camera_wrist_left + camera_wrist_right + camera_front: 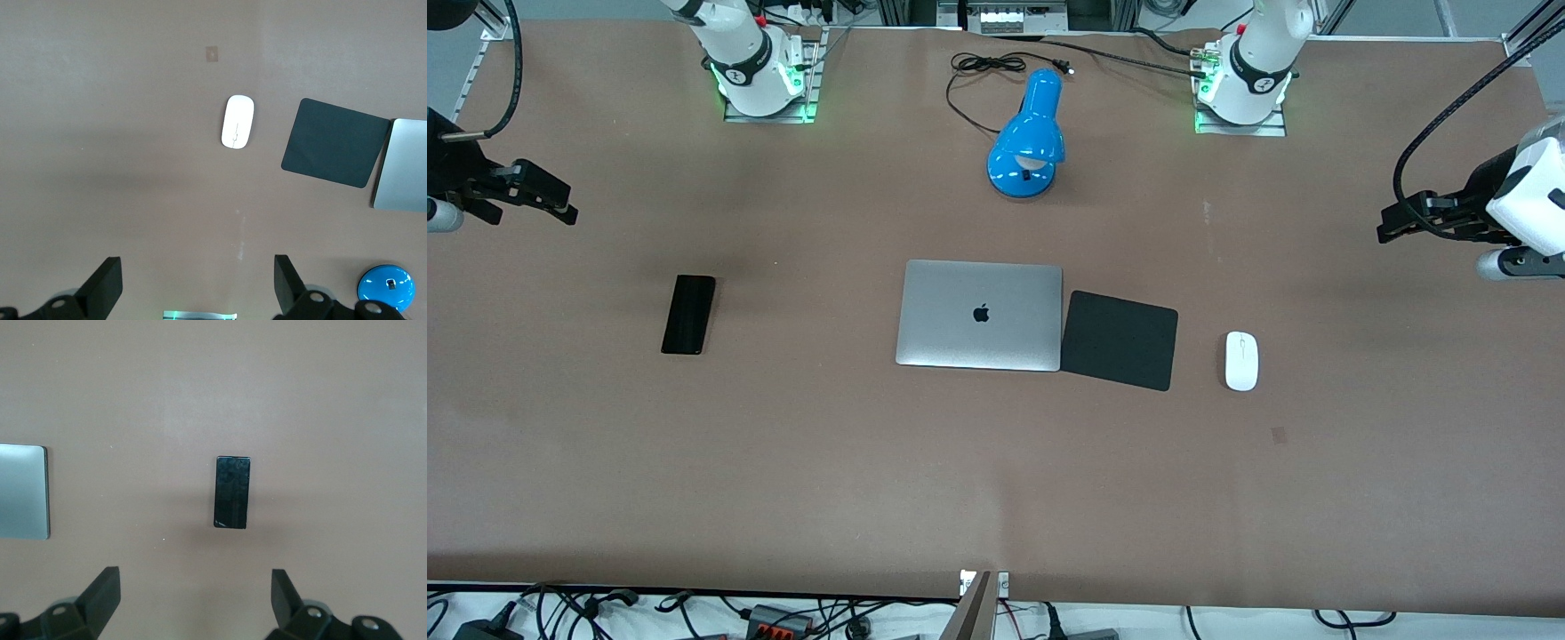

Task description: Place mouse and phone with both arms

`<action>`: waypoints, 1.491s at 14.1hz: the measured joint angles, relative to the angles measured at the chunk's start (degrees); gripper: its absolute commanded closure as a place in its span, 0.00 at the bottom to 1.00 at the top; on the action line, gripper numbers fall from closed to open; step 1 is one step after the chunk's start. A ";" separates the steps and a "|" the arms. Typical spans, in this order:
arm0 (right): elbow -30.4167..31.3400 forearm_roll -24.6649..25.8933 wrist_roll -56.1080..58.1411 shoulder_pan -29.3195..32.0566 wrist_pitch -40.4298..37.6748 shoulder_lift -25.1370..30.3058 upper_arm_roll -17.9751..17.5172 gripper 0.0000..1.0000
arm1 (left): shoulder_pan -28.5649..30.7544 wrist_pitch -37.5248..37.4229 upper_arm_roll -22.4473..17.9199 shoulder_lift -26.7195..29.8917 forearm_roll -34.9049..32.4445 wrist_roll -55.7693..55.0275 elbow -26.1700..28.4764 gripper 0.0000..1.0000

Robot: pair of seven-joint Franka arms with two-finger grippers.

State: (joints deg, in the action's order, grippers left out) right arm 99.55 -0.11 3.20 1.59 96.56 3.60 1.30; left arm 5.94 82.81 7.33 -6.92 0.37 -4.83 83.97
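Observation:
The white mouse (1241, 360) lies on the table beside the black pad, toward the left arm's end; it also shows in the left wrist view (237, 121). The black phone (688, 314) lies flat toward the right arm's end; it also shows in the right wrist view (232, 492). My left gripper (1389, 228) hangs high over the table's left-arm end, open and empty (198, 283). My right gripper (567, 212) hangs high over the table's right-arm end, open and empty (195, 597). Neither gripper touches anything.
A closed silver laptop (980, 315) lies mid-table with a black square pad (1120, 340) touching its side, between it and the mouse. A blue desk lamp (1029, 142) with a black cord stands farther from the front camera, between the arm bases.

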 measured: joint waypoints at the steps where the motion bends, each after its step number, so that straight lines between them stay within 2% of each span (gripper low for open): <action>1: 0.00 0.00 0.00 0.00 0.00 0.03 0.00 0.00 | 0.00 0.00 0.00 0.00 0.00 0.00 0.00 0.00; 11: 0.21 0.00 0.00 0.02 -0.01 0.15 0.00 0.00 | 0.10 -0.05 -0.06 -1.26 3.39 -0.49 0.66 0.00; 16: 0.61 0.00 0.00 -0.14 -0.08 -4.12 -0.14 0.00 | -0.09 3.82 0.03 -9.82 4.81 -0.46 1.06 0.00; 18: 0.89 0.95 0.00 -0.16 2.36 -7.77 -0.17 0.00 | -0.10 10.42 0.05 -13.95 4.81 -0.42 0.85 0.00; 21: 3.55 2.85 -0.03 -0.19 10.02 -11.81 -0.20 0.00 | -1.37 18.88 0.14 -20.40 4.66 -0.35 0.86 0.00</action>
State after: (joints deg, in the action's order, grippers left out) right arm 103.11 2.74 3.18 1.40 106.58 -8.21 1.10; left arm 4.57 101.69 7.47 -27.32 5.03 -5.18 84.83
